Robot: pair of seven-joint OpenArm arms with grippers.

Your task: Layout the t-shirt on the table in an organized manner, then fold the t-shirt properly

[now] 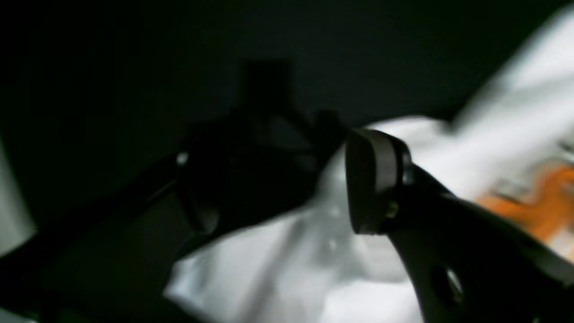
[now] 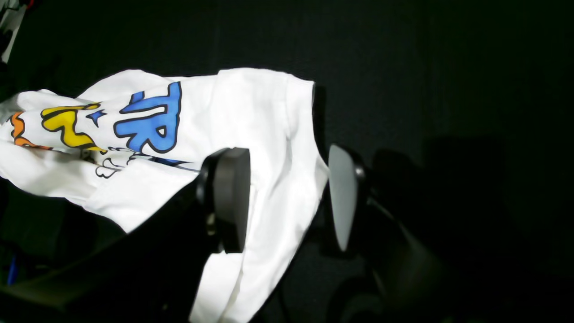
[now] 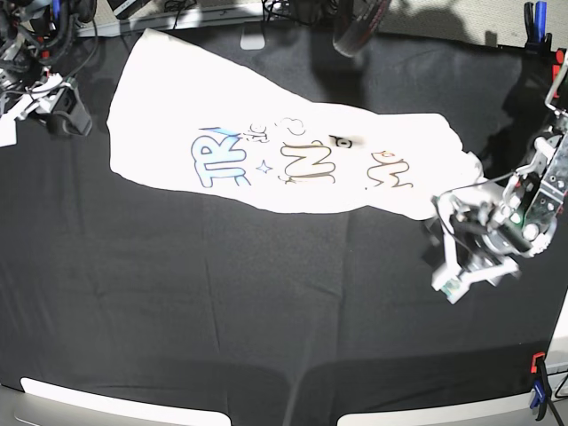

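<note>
T-shirt (image 3: 293, 133) lies spread print-up across the far half of the black-draped table (image 3: 222, 311). Left gripper (image 1: 287, 188) hangs over its white edge with jaws spread wide and empty; right gripper (image 2: 287, 197) hangs high beside the shirt, jaws parted, not pinching it.

We see a white t-shirt (image 3: 293, 142) with blue, yellow and orange letters (plus little clouds and stars) on a black table (image 3: 222, 302).
</note>
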